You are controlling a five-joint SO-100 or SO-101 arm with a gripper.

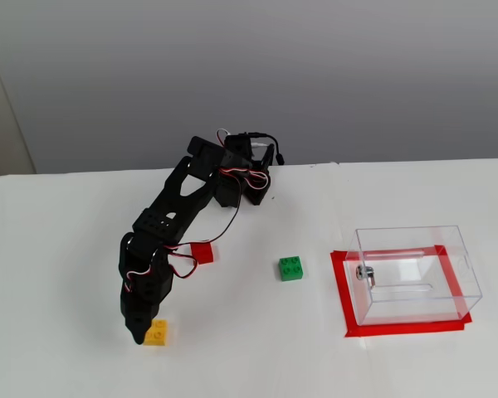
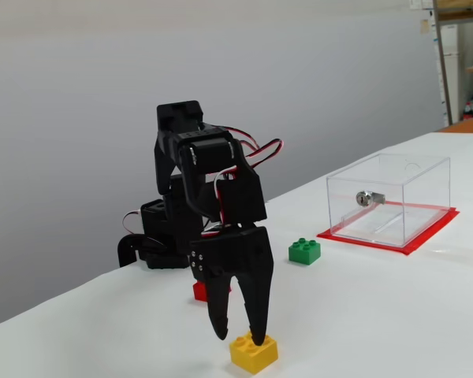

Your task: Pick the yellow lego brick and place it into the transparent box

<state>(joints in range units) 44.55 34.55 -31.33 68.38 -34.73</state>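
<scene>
The yellow lego brick (image 1: 157, 332) (image 2: 254, 352) lies on the white table near the front left in one fixed view and the front middle in the other. My gripper (image 1: 139, 334) (image 2: 240, 335) points straight down just over it, jaws a little apart; one fingertip (image 2: 260, 337) stands at the brick's top edge, the other to its left. The brick is not held. The transparent box (image 1: 408, 235) (image 2: 388, 169) stands empty far to the right, with a small metal fitting (image 1: 364, 272) on one wall.
A green studded brick (image 1: 291, 269) (image 2: 304, 251) lies between arm and box. A red cube (image 1: 202, 252) (image 2: 199, 292) sits behind the gripper, partly hidden. The box rests on a red taped frame (image 1: 398, 328) (image 2: 428, 237). The arm base (image 1: 245, 178) is at the back.
</scene>
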